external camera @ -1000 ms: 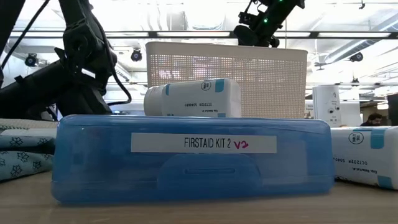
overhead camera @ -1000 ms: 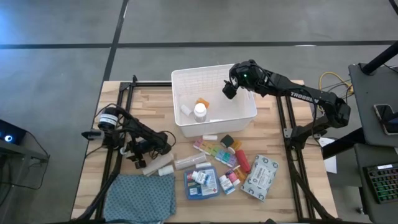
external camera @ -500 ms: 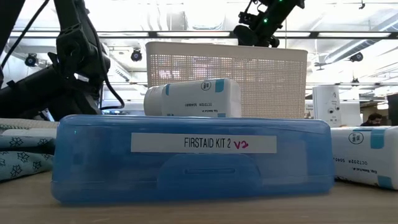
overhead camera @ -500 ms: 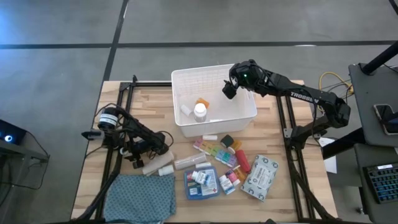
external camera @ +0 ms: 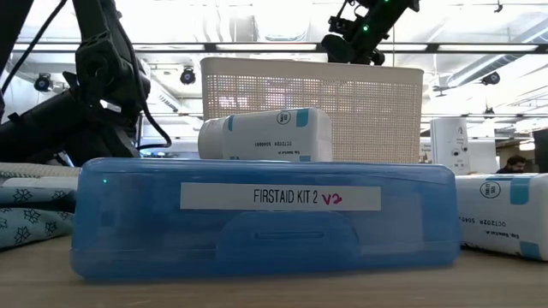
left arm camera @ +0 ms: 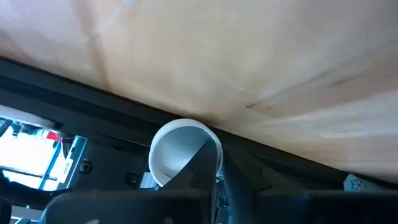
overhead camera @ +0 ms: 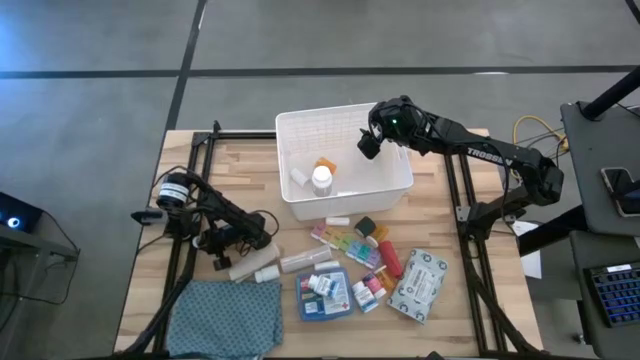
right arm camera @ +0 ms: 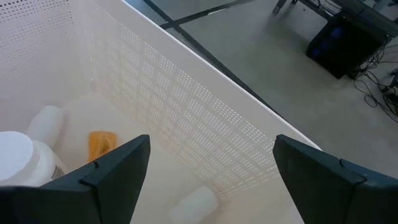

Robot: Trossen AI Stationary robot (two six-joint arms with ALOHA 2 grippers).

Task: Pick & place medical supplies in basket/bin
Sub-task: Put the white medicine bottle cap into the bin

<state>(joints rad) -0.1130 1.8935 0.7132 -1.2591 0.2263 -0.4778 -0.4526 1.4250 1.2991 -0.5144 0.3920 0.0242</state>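
The white bin (overhead camera: 396, 178) stands at the table's far middle. It holds a white bottle (overhead camera: 321, 180), an orange container (overhead camera: 326, 163) and a small white item (overhead camera: 298, 176). My right gripper (overhead camera: 368, 145) hangs open and empty over the bin's right part; it also shows in the right wrist view (right arm camera: 211, 186). My left gripper (overhead camera: 222, 250) is low over the table's left part, beside the left end of a white tube (overhead camera: 252, 269). More supplies lie on the table: a pill organiser (overhead camera: 345, 243), the blue first-aid box (overhead camera: 323, 293) and a wipes pack (overhead camera: 418, 285).
A teal patterned cloth (overhead camera: 228, 318) lies at the near left. A clear tube (overhead camera: 308, 262), red and pink containers (overhead camera: 390, 262) and a small black item (overhead camera: 365, 227) lie between the bin and the near edge. Black frame rails (overhead camera: 190, 250) run along both table sides.
My left arm has shifted a little over the table's left part by the white tubes. No supply has moved.
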